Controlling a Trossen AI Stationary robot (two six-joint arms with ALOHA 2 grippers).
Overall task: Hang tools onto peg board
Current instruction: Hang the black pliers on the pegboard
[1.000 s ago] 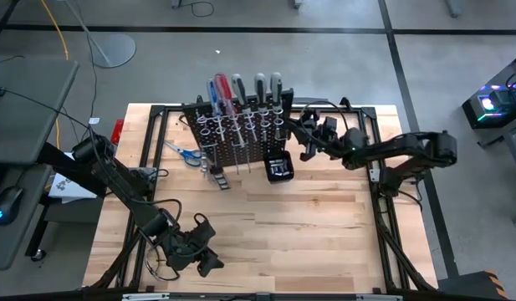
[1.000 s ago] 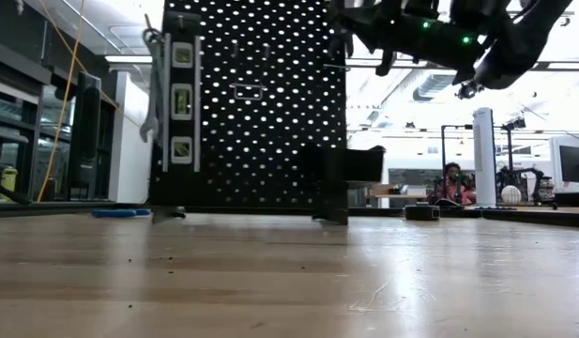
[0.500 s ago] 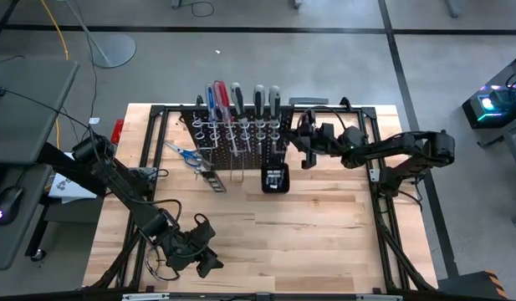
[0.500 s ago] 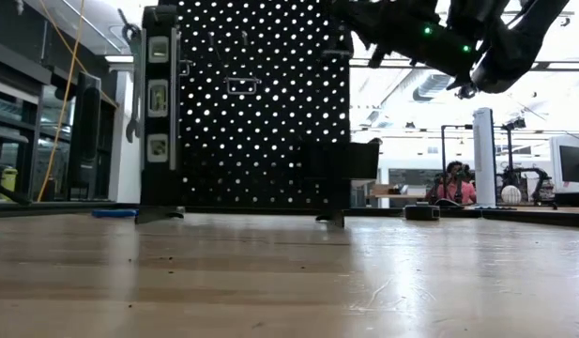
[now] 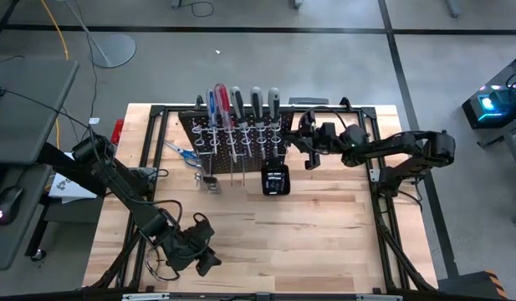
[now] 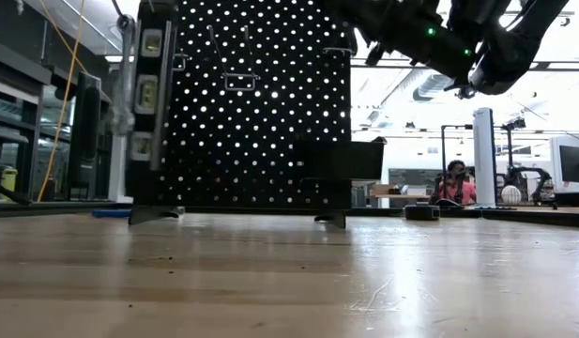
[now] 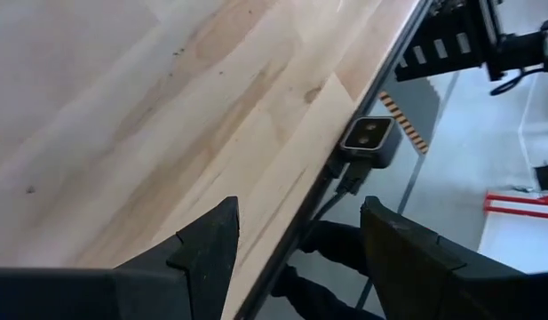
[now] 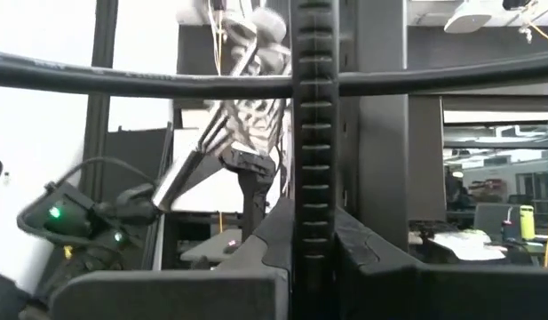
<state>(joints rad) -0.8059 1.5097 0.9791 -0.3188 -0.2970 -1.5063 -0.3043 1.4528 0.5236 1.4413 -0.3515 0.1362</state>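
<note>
the peg board (image 5: 232, 138) stands upright at the desk's (image 5: 324, 234) far side, black and perforated, already carrying red, blue and grey-handled screwdrivers (image 5: 239, 99). blue-handled scissors (image 5: 184, 152) lie flat beside it, unhung. the right gripper (image 5: 301, 138) is clenched at the board's edge; the left gripper (image 5: 203, 259) rests released near the front.

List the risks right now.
1. The right gripper clamps the black perforated upright peg board by one edge only, so it may tip or slip.
2. The red, blue and grey-handled screwdrivers stand in its rings and might shake out.
3. The blue-handled scissors lie close beside the board and may get swept.
</note>
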